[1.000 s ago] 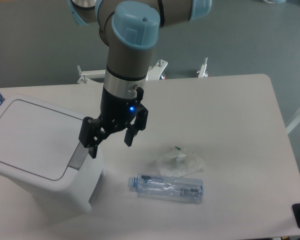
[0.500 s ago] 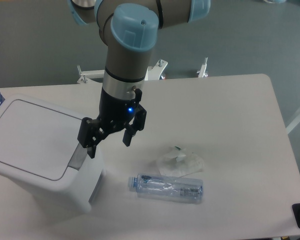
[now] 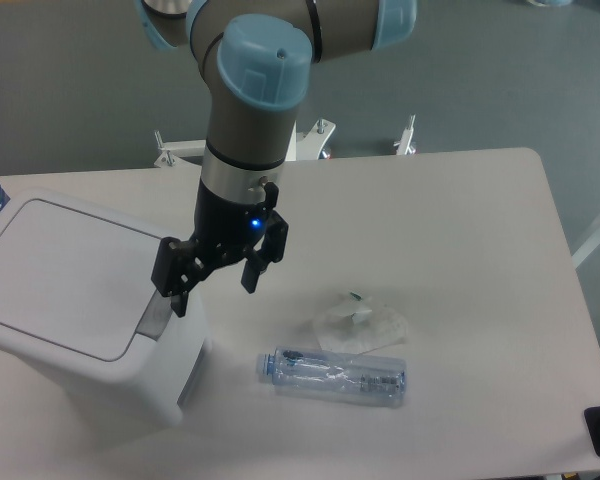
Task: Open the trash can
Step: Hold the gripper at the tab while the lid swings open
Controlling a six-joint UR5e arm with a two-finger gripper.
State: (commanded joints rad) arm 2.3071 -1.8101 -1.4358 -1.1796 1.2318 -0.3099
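**Ana:** While we look down on the tabletop (image 3: 460,200) from the fixed camera, we find the trash can (image 3: 70,300) at the left edge. It is a large white boxy bin with rounded corners, and its flat lid (image 3: 65,285) lies shut.

**Ben:** Where is our arm?

**Ana:** It reaches down from the top of the view. Our pincer (image 3: 212,282) hangs over the bin's right end with its two black fingers spread wide and nothing between them. One finger (image 3: 172,285) is right above the grey push-button (image 3: 157,315) at the lid's right edge; the other finger is out over the bare tabletop. We cannot tell whether the nearer finger touches the button.

**Ben:** So which step are we at?

**Ana:** We judge it to be the approach to the button, with the press itself not yet done, since the lid is flat. The next move calls for that finger to come straight down onto the grey button, firmly enough to release the lid, without sliding off onto the white rim.

**Ben:** What do the containers hold?

**Ana:** With the lid shut, the bin's inside is hidden from us. A clear plastic bottle (image 3: 332,376) lies on its side to the right of the bin, apparently empty. Just above it sits a crumpled clear wrapper (image 3: 360,325).
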